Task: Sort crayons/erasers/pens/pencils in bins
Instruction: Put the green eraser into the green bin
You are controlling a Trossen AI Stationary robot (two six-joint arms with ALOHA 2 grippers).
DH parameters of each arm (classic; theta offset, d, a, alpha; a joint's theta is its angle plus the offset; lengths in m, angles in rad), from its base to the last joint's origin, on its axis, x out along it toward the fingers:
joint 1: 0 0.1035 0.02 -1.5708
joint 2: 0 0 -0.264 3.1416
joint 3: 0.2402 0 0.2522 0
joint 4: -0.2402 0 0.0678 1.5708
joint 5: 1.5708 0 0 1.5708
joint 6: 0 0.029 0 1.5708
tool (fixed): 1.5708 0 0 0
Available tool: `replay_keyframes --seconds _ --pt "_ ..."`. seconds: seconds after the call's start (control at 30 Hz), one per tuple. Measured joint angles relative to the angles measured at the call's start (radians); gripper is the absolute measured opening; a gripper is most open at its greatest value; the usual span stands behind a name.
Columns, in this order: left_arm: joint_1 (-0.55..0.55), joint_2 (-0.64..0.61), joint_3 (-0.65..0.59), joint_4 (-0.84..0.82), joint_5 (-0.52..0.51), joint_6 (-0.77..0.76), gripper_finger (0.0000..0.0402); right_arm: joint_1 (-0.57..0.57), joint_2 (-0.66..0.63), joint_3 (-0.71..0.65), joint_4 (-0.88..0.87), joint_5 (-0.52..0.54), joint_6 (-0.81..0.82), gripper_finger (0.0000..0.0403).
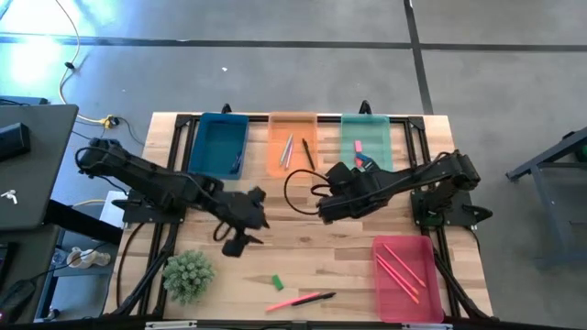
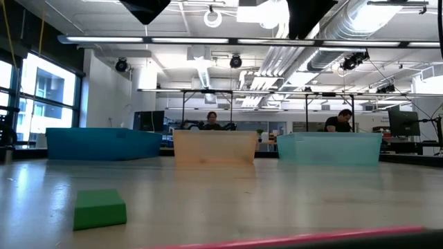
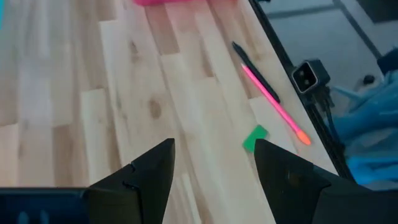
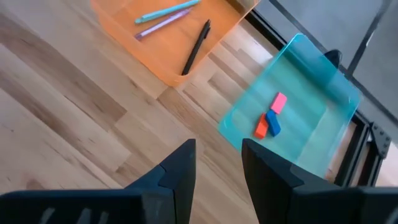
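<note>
A green eraser (image 1: pixel 276 281) lies flat on the table near the front edge, also in the left wrist view (image 3: pixel 255 138) and the low view (image 2: pixel 100 209). Beside it lie a pink pen (image 3: pixel 273 102) and a black pen (image 3: pixel 254 70). My left gripper (image 1: pixel 240 240) hovers open above the table left of centre, slanting down, with the eraser ahead of its fingers (image 3: pixel 214 155). My right gripper (image 1: pixel 323 213) hangs open above the table's middle (image 4: pixel 217 155), holding nothing. At the back stand the blue bin (image 1: pixel 223 145), the orange bin (image 1: pixel 293 142) with pens, and the green bin (image 1: pixel 366 142) with erasers.
A red-pink bin (image 1: pixel 402 275) with long pink sticks stands at the front right. A small spiky green plant (image 1: pixel 188 275) sits at the front left. Bare wood lies between the two grippers and the front edge. People sit in the room beyond the table (image 2: pixel 339 121).
</note>
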Motion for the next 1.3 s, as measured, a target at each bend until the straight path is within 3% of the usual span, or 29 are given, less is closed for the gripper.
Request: replay_keyframes --seconds 0.3,0.63,0.93,1.3 --pt "-0.111 0.197 0.11 -0.022 -0.048 0.0 0.0209 -0.035 -0.073 0.0 0.0 0.0 -0.101 0.0121" --pt "-0.174 0.352 0.122 -0.002 -0.05 0.0 0.0209 -0.051 -0.207 0.0 -0.001 0.019 -0.092 0.0121" --pt "-0.213 0.471 0.129 0.031 -0.034 0.01 0.0209 -0.049 -0.225 0.0 0.0 0.019 -0.071 0.0121" --pt "-0.224 0.612 0.327 -0.085 -0.035 0.08 0.0209 -0.051 -0.224 0.0 0.0 0.022 -0.078 0.0121"
